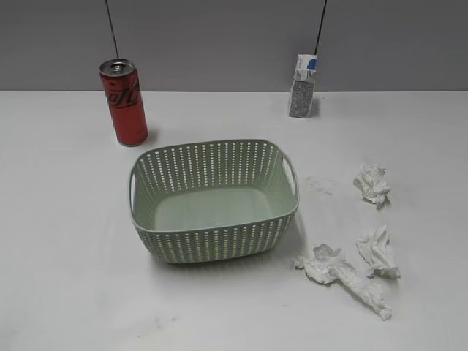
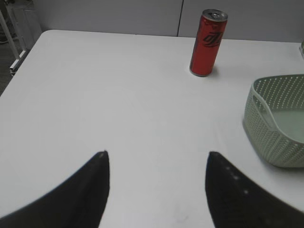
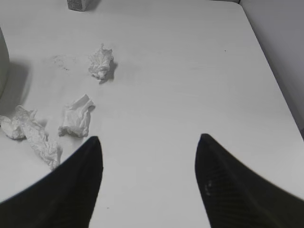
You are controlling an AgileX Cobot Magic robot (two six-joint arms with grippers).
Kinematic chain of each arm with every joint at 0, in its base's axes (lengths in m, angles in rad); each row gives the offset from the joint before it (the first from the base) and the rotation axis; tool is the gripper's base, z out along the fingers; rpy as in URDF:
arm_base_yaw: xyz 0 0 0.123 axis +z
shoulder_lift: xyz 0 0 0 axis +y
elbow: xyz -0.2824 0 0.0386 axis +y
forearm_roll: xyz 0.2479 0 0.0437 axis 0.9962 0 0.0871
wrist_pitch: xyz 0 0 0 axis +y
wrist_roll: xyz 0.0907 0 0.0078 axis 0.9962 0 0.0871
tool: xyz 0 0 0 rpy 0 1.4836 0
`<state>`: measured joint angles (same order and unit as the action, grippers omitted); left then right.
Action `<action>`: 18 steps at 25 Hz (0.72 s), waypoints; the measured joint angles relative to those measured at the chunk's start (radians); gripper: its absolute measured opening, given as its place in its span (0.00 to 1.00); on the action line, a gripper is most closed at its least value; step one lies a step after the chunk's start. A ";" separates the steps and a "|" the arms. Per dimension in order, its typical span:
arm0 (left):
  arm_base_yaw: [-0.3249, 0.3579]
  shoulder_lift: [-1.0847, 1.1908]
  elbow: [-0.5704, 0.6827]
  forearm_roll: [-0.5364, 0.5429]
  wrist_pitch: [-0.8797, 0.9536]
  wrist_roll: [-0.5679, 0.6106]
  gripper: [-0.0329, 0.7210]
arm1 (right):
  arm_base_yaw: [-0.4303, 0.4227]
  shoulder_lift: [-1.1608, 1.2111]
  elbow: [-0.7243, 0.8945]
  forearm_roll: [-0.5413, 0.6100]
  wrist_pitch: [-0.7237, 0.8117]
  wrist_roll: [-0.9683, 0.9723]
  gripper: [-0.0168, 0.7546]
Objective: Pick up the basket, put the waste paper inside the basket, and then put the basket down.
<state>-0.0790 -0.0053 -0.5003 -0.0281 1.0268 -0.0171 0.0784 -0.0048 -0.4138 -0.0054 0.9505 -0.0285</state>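
Note:
The sage-green basket (image 1: 213, 199) stands empty at the table's middle; its left end shows in the left wrist view (image 2: 278, 123). Three white waste paper wads lie to its right: one far (image 1: 371, 183), one near (image 1: 378, 251), and a long twisted one (image 1: 342, 273). In the right wrist view they are the far wad (image 3: 101, 61), the near wad (image 3: 77, 117) and the twisted one (image 3: 32, 135). My left gripper (image 2: 156, 154) is open and empty, left of the basket. My right gripper (image 3: 148, 138) is open and empty, right of the wads. Neither gripper shows in the exterior view.
A red soda can (image 1: 123, 102) stands at the back left, also in the left wrist view (image 2: 207, 42). A small white-and-grey carton with a blue cap (image 1: 303, 86) stands at the back right. The table's right edge (image 3: 270, 71) runs beside my right gripper.

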 joint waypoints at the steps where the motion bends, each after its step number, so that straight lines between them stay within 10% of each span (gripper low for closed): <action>1: 0.000 0.000 0.000 0.000 0.000 0.000 0.68 | 0.000 0.000 0.000 0.000 0.000 0.000 0.63; 18: 0.000 0.003 -0.003 -0.001 -0.011 0.000 0.68 | 0.000 0.000 0.000 0.000 0.000 0.000 0.63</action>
<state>-0.0790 -0.0027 -0.5036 -0.0290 1.0162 -0.0171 0.0784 -0.0048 -0.4138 -0.0054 0.9505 -0.0283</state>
